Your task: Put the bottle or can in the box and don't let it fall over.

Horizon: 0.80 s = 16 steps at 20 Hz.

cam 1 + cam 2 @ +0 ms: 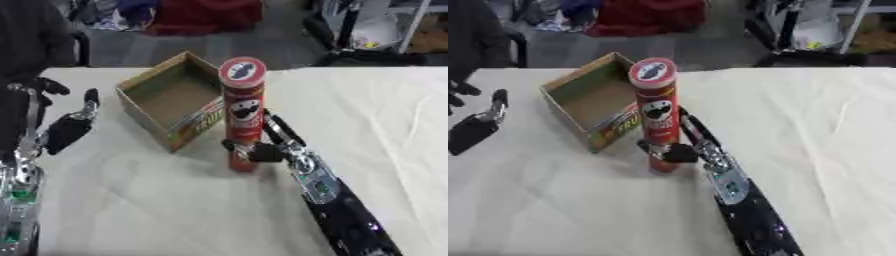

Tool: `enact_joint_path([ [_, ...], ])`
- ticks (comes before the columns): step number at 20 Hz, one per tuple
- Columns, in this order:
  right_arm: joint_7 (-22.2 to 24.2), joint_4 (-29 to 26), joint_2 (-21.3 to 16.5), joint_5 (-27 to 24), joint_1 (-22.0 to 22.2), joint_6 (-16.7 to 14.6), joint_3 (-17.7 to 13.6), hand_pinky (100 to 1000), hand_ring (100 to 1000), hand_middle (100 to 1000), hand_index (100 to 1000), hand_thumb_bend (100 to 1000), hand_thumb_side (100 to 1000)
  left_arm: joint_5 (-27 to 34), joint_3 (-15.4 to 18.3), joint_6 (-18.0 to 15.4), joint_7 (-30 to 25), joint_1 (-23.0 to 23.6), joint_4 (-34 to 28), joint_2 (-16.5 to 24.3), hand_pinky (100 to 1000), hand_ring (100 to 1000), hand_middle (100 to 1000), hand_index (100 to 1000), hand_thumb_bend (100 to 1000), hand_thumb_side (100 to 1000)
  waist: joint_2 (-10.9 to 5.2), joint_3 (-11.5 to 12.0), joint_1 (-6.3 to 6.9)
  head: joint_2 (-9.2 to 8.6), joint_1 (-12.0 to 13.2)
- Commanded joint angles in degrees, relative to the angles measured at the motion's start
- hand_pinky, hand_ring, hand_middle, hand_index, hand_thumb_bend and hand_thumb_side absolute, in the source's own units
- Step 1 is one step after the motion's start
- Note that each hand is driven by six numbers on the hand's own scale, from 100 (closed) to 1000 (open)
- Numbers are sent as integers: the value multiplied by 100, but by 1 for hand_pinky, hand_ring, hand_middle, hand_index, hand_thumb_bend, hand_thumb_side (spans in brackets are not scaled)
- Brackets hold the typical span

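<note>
A tall red crisp can (243, 112) with a red lid stands upright on the white table, just right of an open cardboard box (171, 99). My right hand (265, 148) comes in from the lower right and is open round the can's lower part, thumb on the near side. The box is empty, its near wall printed in green and red. My left hand (74, 124) hangs open at the left edge, fingers pointing up, well apart from the box.
The white cloth-covered table (376, 110) spreads wide to the right and front. Beyond its far edge lie a red bag (206, 15), dark chair parts and other clutter on the floor.
</note>
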Motion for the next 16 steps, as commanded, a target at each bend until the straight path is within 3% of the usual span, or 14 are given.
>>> enact_joint_path([
  [1,-339,71,10,-98,-95,217,-27,909,1000,1000,979,469,100,244,94,112,579,19,-267,62,637,703,687,658,294,565,-35,12,65,-58,-17],
  [3,-778,169,12,-150,-75,400,-69,902,1000,1000,860,396,100,566,97,193,1109,121,-309,54,620,689,666,651,285,552,-35,18,61,-61,-18],
  [6,-1505,254,22,-218,-63,658,-84,892,1000,1000,649,116,100,1017,73,146,1450,287,-194,89,617,687,660,647,290,564,-37,26,56,-74,-34],
  [9,-2119,267,29,-383,-70,894,-90,875,1000,949,481,100,100,1287,86,41,1405,412,-67,93,616,686,657,654,288,572,-40,36,47,-93,-50],
  [12,-2679,261,14,-641,-81,1051,-93,853,925,875,383,100,100,1421,138,-15,1323,488,2,95,615,685,655,652,283,576,-47,50,37,-108,-62],
  [16,-3114,211,-151,-966,-151,1146,-53,845,896,845,359,100,100,1534,209,-30,1265,545,49,97,613,685,653,650,277,580,-60,75,17,-132,-90],
])
